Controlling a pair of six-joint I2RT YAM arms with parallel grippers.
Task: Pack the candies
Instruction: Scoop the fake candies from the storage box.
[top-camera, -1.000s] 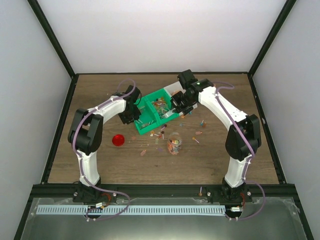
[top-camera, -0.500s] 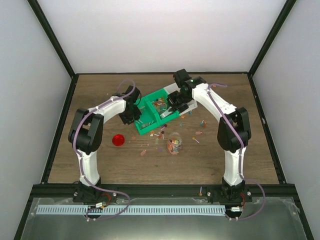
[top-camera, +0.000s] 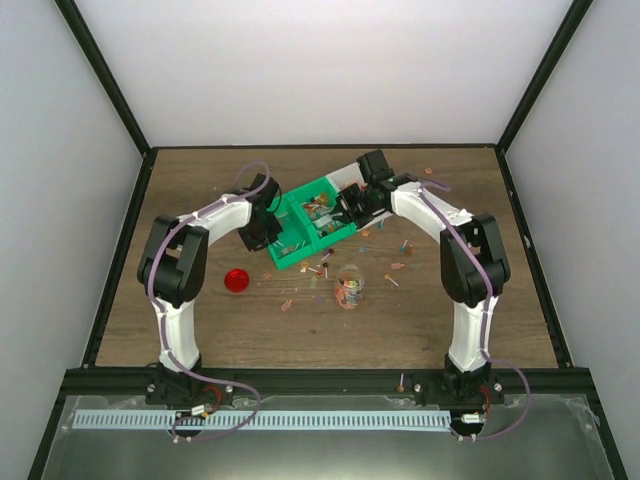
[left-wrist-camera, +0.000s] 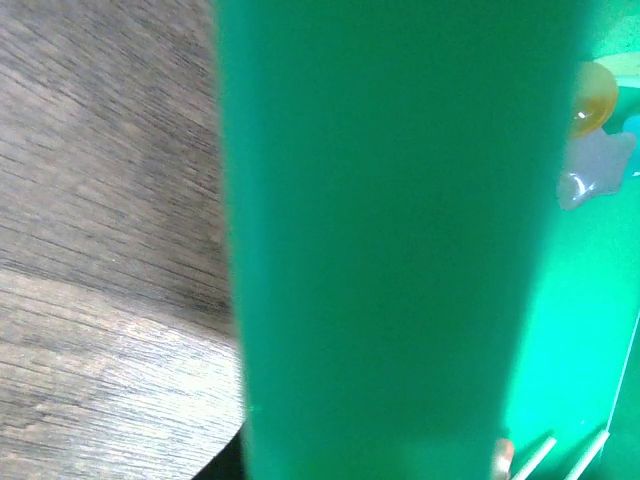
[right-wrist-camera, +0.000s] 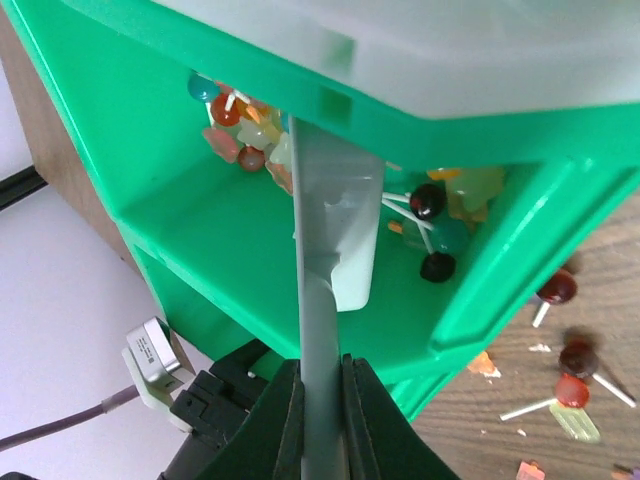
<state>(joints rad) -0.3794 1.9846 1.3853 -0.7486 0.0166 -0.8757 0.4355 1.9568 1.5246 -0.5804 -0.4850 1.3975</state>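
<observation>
**Station check: grip and load positions**

Lower left of the top view: a red lid (top-camera: 237, 280) lies alone on the table (top-camera: 180, 200). Next along, the left gripper (top-camera: 264, 228) sits against the left wall of the green tray (top-camera: 290, 252). That wall fills its wrist view and the fingers are out of sight, but they are nearly closed. A few candies (left-wrist-camera: 592, 130) show at the right edge of that view, inside the tray beyond the wall.

Centre: more candies lie loose on the table just below and right of the tray, and some sit in a clear jar (top-camera: 349, 290).

Right: the right gripper (right-wrist-camera: 320, 372) pinches the flat handle of the scoop (right-wrist-camera: 350, 250), whose head is inside the tray. Candies lie in the tray to the upper left and right of the head, ahead of the fingers (right-wrist-camera: 285, 420) and apart from them.
</observation>
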